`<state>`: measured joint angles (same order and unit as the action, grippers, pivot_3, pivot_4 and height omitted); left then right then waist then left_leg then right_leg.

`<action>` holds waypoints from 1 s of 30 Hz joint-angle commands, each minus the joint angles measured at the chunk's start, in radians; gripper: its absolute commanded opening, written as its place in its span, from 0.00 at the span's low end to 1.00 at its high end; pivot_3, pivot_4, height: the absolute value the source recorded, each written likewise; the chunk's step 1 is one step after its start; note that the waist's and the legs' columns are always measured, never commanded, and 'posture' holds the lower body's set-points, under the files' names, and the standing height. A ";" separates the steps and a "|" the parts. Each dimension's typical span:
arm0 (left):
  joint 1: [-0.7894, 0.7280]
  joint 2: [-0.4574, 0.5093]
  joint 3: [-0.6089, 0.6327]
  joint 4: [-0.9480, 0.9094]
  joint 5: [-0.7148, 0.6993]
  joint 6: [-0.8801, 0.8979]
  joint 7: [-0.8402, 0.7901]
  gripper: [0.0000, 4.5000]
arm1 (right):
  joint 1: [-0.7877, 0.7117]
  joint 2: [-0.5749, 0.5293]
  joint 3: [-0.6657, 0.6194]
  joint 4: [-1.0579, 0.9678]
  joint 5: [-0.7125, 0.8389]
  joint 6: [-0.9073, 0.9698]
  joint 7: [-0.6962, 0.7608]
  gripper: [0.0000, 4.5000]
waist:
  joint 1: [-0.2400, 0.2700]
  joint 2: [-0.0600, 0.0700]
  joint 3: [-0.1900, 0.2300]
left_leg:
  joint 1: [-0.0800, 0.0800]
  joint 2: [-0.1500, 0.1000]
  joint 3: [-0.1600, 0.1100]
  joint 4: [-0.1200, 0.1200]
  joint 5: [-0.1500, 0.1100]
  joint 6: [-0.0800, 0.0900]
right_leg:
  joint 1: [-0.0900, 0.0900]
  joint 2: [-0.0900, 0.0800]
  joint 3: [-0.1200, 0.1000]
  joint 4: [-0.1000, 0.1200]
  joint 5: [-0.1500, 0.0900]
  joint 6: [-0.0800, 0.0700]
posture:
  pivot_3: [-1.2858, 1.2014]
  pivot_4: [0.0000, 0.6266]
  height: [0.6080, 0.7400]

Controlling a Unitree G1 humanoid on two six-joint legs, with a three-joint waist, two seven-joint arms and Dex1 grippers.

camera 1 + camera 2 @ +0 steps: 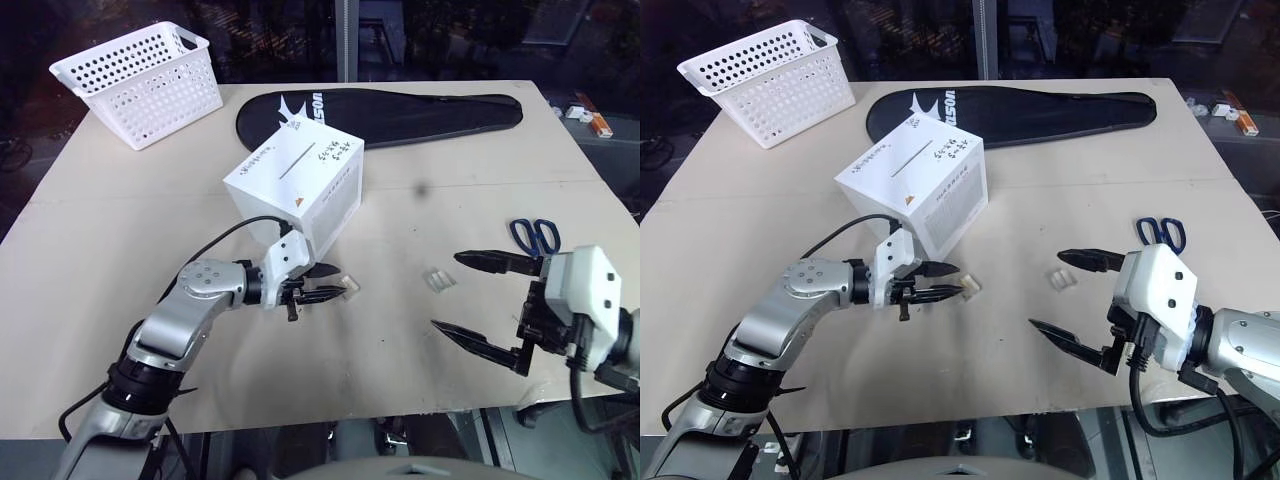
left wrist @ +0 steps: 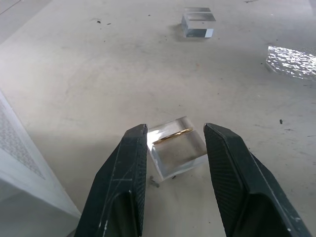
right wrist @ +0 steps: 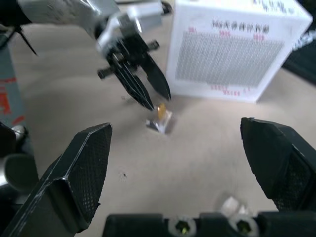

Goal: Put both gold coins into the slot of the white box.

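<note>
The white box stands mid-table, its dark slot running across the top among handwriting. Just in front of its near corner my left gripper is open around one gold coin in its clear case. The case fills the gap between the two fingertips and rests on the table. The other gold coin lies flat on the table to the right, in its case. My right gripper hangs wide open around that spot, one finger beyond the case and one nearer, touching nothing.
Blue-handled scissors lie just behind the right gripper. A white perforated basket sits at the far left corner, and a black racket cover stretches along the back. Small items rest at the table's far right edge.
</note>
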<state>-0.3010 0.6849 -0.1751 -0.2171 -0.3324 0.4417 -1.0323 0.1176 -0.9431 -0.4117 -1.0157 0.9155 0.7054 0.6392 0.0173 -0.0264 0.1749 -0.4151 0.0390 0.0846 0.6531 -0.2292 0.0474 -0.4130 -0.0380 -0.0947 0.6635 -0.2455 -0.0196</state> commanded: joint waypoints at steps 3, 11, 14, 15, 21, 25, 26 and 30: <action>-0.051 -0.009 -0.032 0.050 0.045 -0.082 -0.042 0.41 | 0.013 -0.027 -0.045 0.034 -0.028 -0.072 0.102 1.00 | 0.000 0.000 0.000 | 0.000 0.000 0.000 0.000 0.000 0.000 | 0.000 0.000 0.000 0.000 0.000 0.000 | 0.52 0.24 0.99; -0.074 -0.029 -0.042 0.080 0.069 -0.112 -0.062 0.41 | 0.016 -0.021 -0.031 0.027 -0.043 -0.082 0.091 1.00 | 0.004 0.000 0.000 | 0.000 0.000 0.000 0.001 0.000 0.000 | 0.000 0.000 0.000 0.000 0.000 0.000 | 0.52 0.24 0.99; -0.085 -0.036 -0.043 0.068 0.068 -0.093 -0.059 0.41 | 0.018 -0.019 -0.030 0.021 -0.045 -0.079 0.081 1.00 | 0.005 0.000 0.000 | 0.000 0.000 0.000 0.001 0.000 0.000 | 0.000 0.000 0.000 0.000 0.000 0.000 | 0.52 0.24 0.99; -0.090 -0.037 -0.043 0.063 0.067 -0.085 -0.058 0.41 | 0.021 -0.018 -0.029 0.020 -0.048 -0.079 0.079 1.00 | 0.005 0.000 0.000 | 0.000 0.000 0.000 0.001 0.000 0.000 | 0.000 0.000 0.000 0.000 0.000 0.000 | 0.52 0.24 0.99; -0.106 -0.038 -0.042 0.044 0.060 -0.054 -0.062 0.41 | 0.032 -0.016 -0.027 0.009 -0.053 -0.080 0.064 1.00 | 0.004 0.000 0.000 | 0.000 0.000 0.000 0.001 0.000 0.000 | 0.000 0.000 0.000 0.001 0.000 0.000 | 0.52 0.24 0.99; -0.123 -0.031 -0.037 0.032 0.052 -0.030 -0.071 0.41 | 0.035 -0.015 -0.025 0.005 -0.059 -0.082 0.057 1.00 | 0.004 0.000 0.000 | 0.000 0.000 0.000 0.001 0.001 -0.002 | 0.000 0.000 0.000 0.001 0.000 0.000 | 0.52 0.24 0.99; -0.127 -0.029 -0.035 0.028 0.049 -0.023 -0.074 0.41 | 0.036 -0.014 -0.025 0.003 -0.059 -0.082 0.056 1.00 | 0.005 0.000 0.000 | 0.000 0.000 0.000 0.001 0.001 -0.002 | 0.000 0.000 0.000 0.001 0.000 0.000 | 0.52 0.24 0.99; -0.118 -0.013 -0.027 0.013 0.045 -0.016 -0.085 0.41 | 0.039 -0.012 -0.023 0.000 -0.062 -0.082 0.050 1.00 | 0.004 0.000 0.000 | 0.000 0.000 0.000 0.001 0.001 -0.002 | 0.000 0.000 0.000 0.001 0.000 0.000 | 0.52 0.24 0.99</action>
<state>-0.4093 0.6646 -0.2259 -0.1577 -0.2744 0.4305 -1.1105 0.1547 -0.9571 -0.4224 -0.9850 0.8587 0.6463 0.6941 0.0209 -0.0266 0.1748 -0.4151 0.0389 0.0845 0.6542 -0.2275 0.0447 -0.4127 -0.0380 -0.0948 0.6643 -0.2454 -0.0195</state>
